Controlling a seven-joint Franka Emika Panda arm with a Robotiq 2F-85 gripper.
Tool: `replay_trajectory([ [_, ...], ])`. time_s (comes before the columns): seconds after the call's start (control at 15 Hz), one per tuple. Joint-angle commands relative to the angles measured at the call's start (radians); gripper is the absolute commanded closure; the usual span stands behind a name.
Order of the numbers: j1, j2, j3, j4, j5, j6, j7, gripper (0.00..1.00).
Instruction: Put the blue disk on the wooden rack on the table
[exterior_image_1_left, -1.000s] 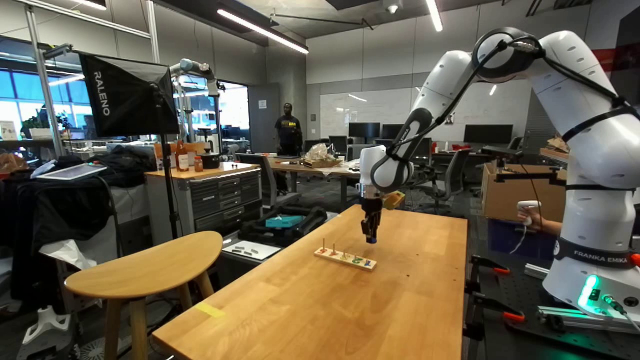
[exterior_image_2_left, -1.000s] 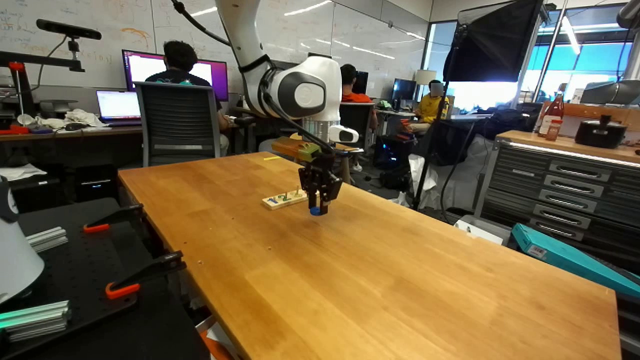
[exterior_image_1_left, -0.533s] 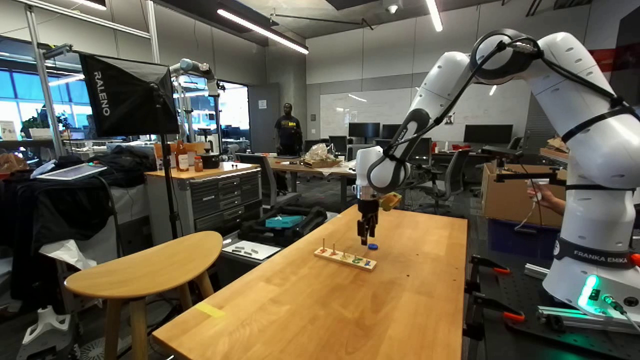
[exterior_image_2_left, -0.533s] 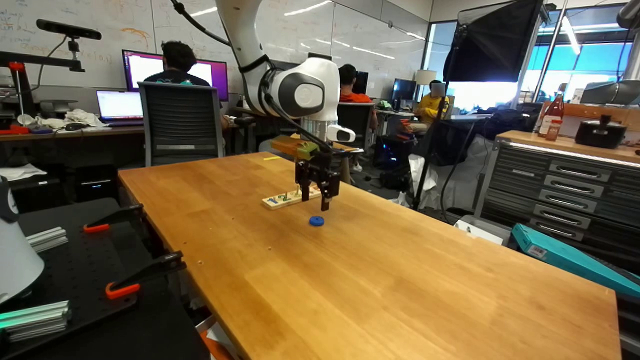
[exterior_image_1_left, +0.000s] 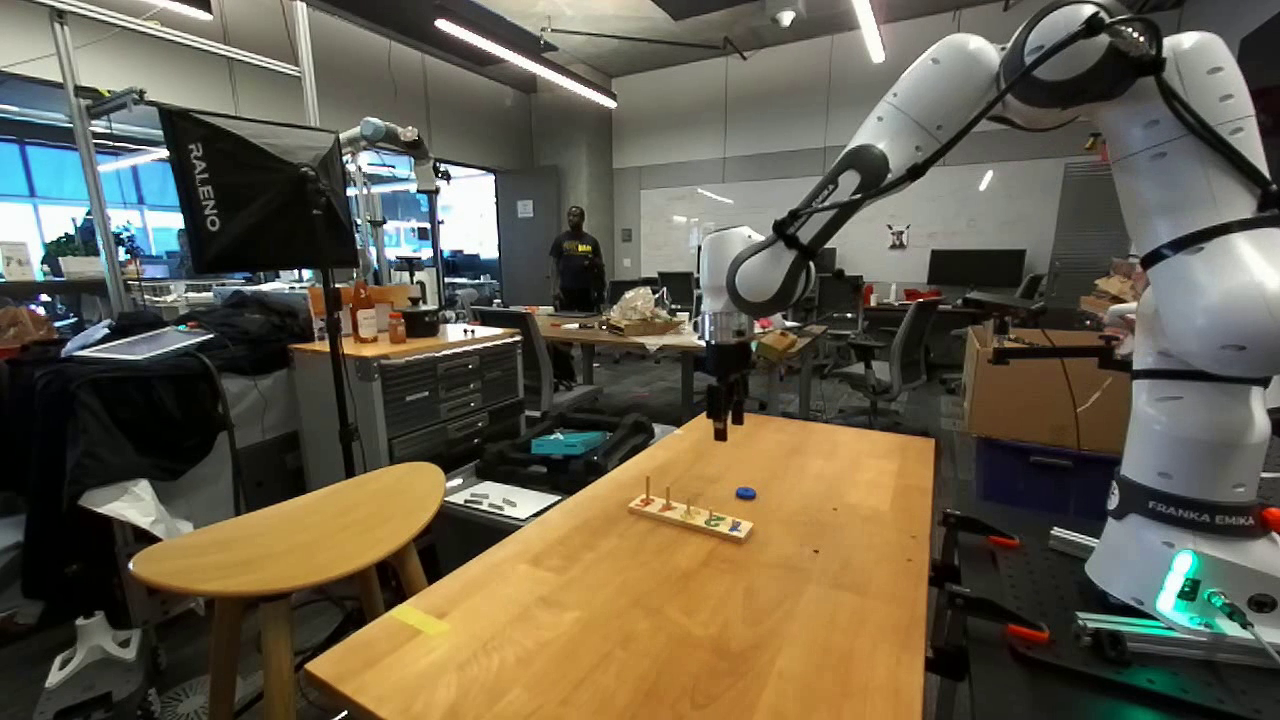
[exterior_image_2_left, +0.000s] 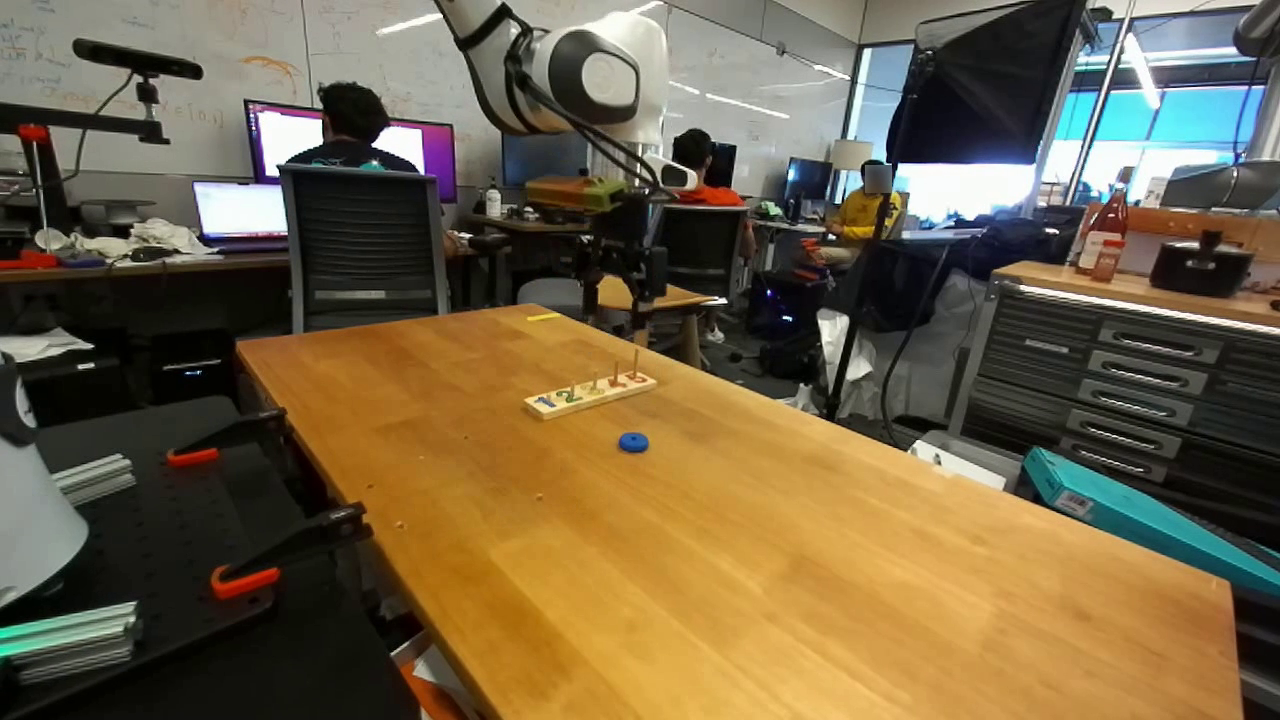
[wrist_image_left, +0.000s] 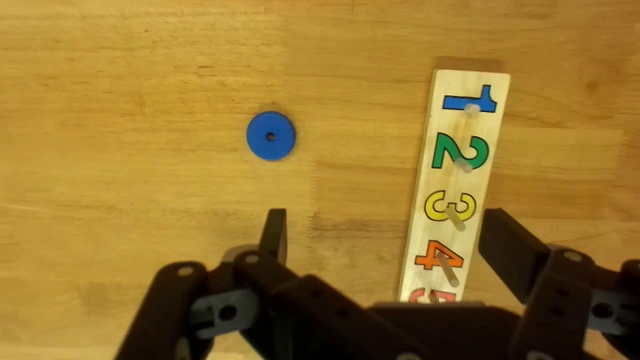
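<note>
The blue disk (wrist_image_left: 259, 137) lies flat on the table (exterior_image_1_left: 700, 620), its centre hole facing up. Beside it and apart from it is the wooden rack (wrist_image_left: 450, 182), a pale strip with coloured numbers and bare pegs. The disk (exterior_image_2_left: 633, 442) sits off the rack's number 1 end, and both exterior views show the rack (exterior_image_1_left: 690, 519) flat on the tabletop. My gripper (wrist_image_left: 385, 217) is open and holds nothing. It hangs well above the table in an exterior view, with its fingers (exterior_image_1_left: 720, 430) pointing down. The rack's number 5 end is partly hidden by the gripper in the wrist view.
Black clamps (exterior_image_1_left: 985, 530) with orange tips grip the table's edge on the robot base side. A rounded wooden stool (exterior_image_1_left: 290, 530) stands off the opposite side. Yellow tape (exterior_image_1_left: 420, 620) marks the table's edge near one corner. A drawer cabinet (exterior_image_2_left: 1130, 370) stands beyond the table.
A second ago my gripper was shut on the blue disk low over the table. It has opened, the disk has dropped onto the tabletop, and the gripper has risen away from it.
</note>
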Motion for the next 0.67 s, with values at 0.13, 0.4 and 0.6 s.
replay_trajectory([
  [0.13,0.001,-0.212,0.015,-0.019,0.051,-0.214,-0.041,0.00],
  [0.4,0.007,-0.211,0.009,0.000,0.041,-0.246,-0.021,0.00],
  [0.6,0.007,-0.217,0.009,-0.002,0.042,-0.254,-0.023,0.00],
])
